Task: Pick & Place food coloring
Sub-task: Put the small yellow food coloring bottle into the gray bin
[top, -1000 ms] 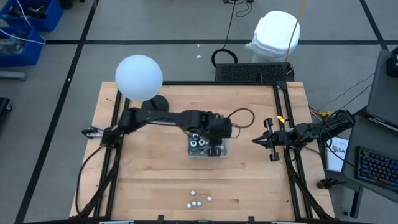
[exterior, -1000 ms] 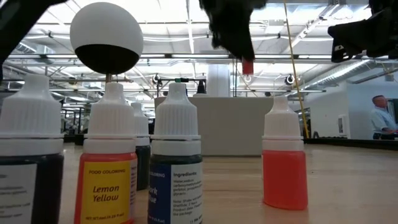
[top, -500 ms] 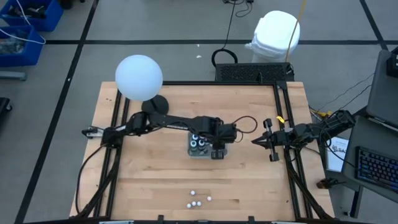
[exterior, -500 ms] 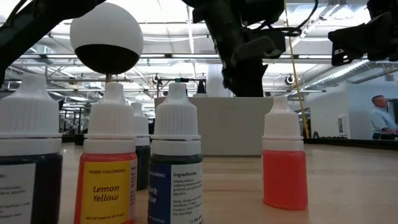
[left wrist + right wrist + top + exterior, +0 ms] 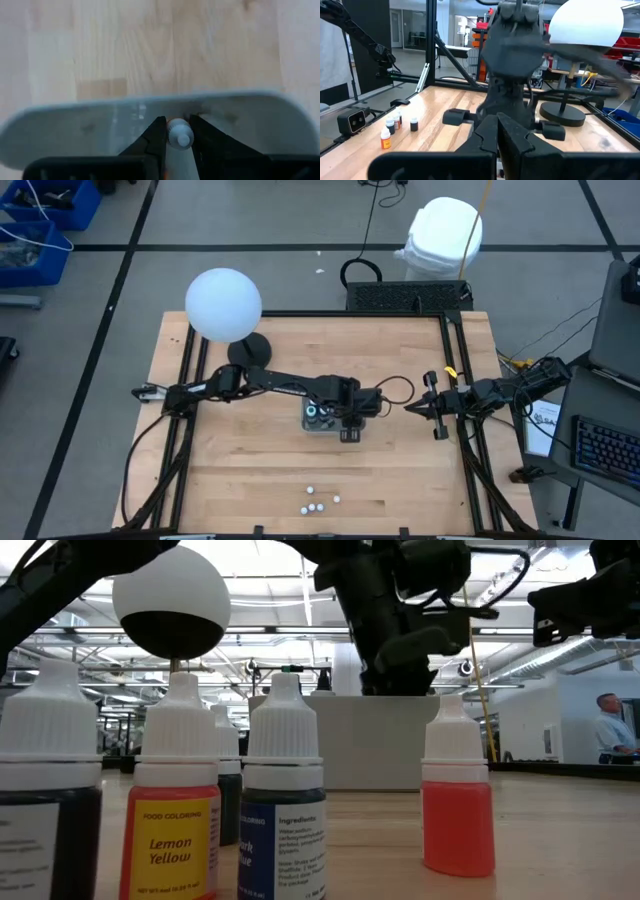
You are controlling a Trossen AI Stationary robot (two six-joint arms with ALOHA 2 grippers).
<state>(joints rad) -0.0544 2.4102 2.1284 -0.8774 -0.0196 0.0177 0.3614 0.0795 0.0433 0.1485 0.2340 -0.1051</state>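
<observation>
The right pincer (image 5: 504, 131) is shut, its dark fingers (image 5: 487, 137) pressed together. Past it stands the other arm (image 5: 512, 55), big and blurry. Four small bottles (image 5: 395, 127) stand together on the wooden table (image 5: 437, 132). A white ball lamp (image 5: 585, 22) stands behind.

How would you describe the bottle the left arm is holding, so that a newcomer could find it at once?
Start at the clear tray in the middle of the wooden table. The left gripper hangs over it, shut on a white-capped bottle. Unlike the bottles standing loose near the table's front edge, this one is held between two dark fingers.
</observation>
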